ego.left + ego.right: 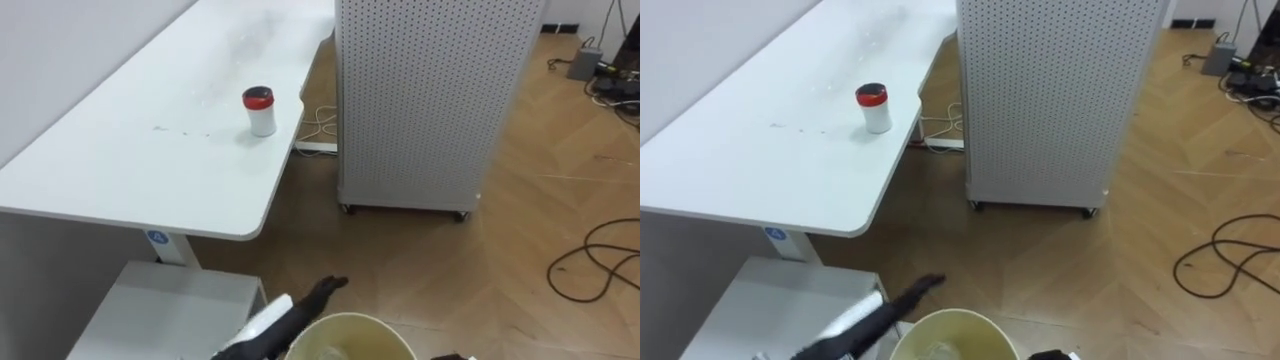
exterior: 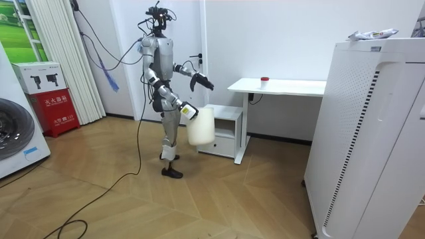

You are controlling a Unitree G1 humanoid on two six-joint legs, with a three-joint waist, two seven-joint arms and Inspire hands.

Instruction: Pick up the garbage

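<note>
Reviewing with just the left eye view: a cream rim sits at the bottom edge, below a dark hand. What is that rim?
Observer: A cream bin, whole in the room view, hanging at the robot's right hand beside its hip.
Operator: Where does the robot stand?
Observer: On the wood floor, beside the low white cabinet at the end of the desk.
Operator: Anything on top of the tall white unit?
Observer: Yes, something crumpled lies there; what it is I cannot tell.

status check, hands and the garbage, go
Left hand open, out toward white desk. Right hand carrying cream round bin. Small white red-lidded canister upright on desk, nothing blocking.
</note>
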